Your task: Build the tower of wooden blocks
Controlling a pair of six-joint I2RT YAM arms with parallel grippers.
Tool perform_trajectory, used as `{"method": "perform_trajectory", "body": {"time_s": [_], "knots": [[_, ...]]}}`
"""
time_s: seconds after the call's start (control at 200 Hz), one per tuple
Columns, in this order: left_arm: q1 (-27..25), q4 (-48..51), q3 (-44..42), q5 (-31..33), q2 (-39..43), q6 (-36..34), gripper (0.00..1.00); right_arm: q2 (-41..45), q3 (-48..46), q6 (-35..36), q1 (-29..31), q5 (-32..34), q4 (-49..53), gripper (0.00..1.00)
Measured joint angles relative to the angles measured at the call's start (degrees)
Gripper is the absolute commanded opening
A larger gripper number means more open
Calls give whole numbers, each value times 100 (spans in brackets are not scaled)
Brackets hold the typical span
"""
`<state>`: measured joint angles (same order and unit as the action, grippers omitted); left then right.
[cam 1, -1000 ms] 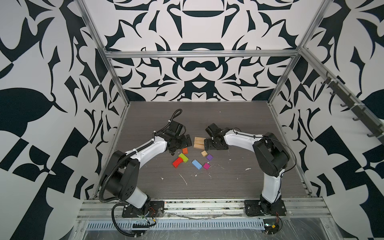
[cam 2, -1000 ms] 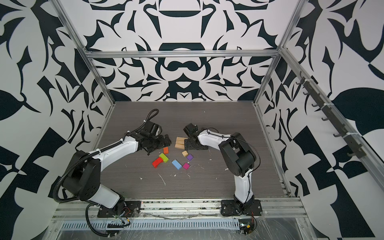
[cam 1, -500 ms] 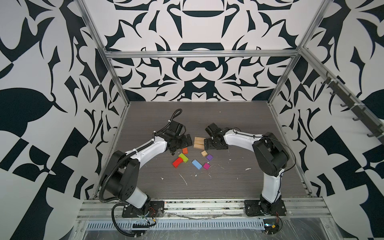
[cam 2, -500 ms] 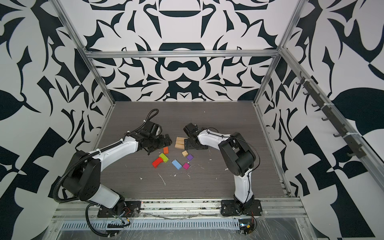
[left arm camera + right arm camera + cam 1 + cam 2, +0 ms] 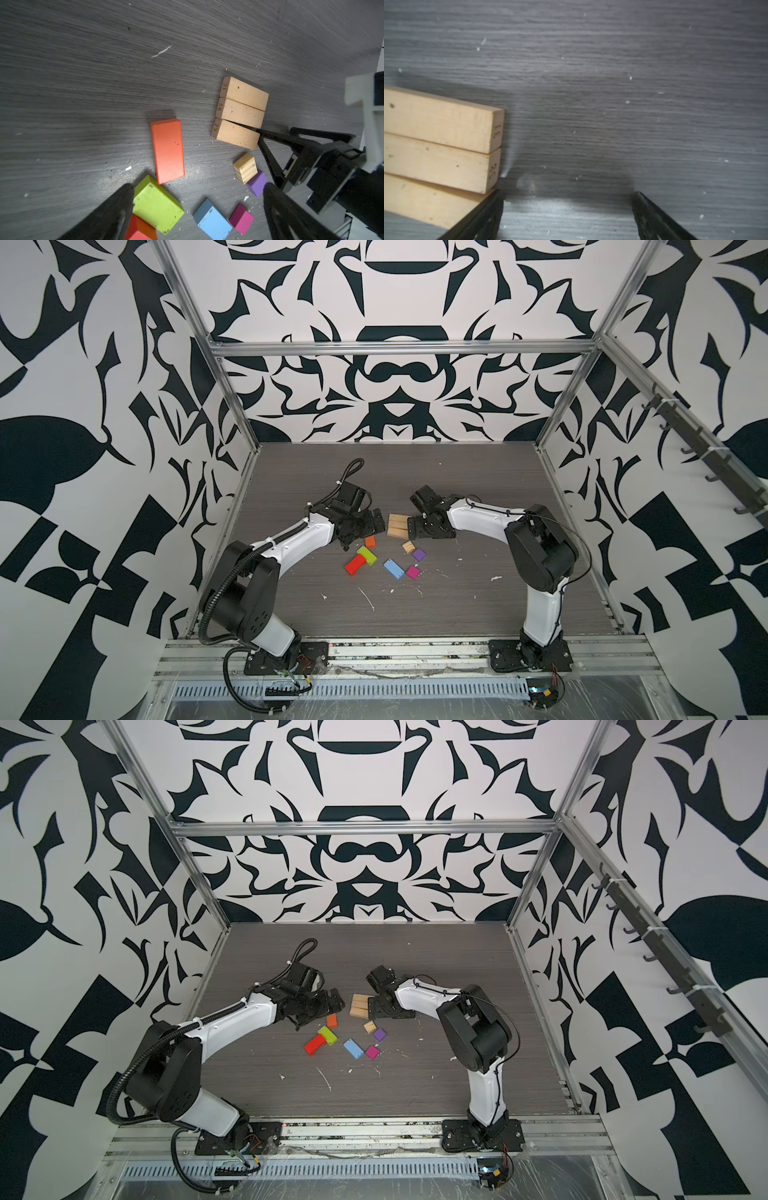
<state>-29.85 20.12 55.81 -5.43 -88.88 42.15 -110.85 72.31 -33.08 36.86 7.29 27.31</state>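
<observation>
Tan blocks (image 5: pixel 397 526) lie as before; right hand (image 5: pixel 410 529) seemingly unmoved beside them

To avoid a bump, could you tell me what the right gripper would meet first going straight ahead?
Probably the nearest tan block: one finger of the open right gripper overlaps its end. Between the fingers lies only bare table.
</observation>
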Motion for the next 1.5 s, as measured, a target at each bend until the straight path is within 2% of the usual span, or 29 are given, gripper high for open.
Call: {"method": "perform_trajectory", "body": {"time_s": [0.355, 0.625, 0.995, 1.5], "knots": [[0, -107, 0, -72, 0, 37, 99, -22, 17, -2, 0, 2, -2, 99], [-90, -459, -13, -468, -11, 302, 100, 33, -48, -2, 0, 22, -37, 99], [-564, -1126, -13, -942, -476, 723, 100, 1167, -826, -20, -83, 48, -146, 100], [-1113, -1414, 334, -1047, -1279, 1097, 99, 2347, -1790, -17, -809, -164, -192, 100]]}}
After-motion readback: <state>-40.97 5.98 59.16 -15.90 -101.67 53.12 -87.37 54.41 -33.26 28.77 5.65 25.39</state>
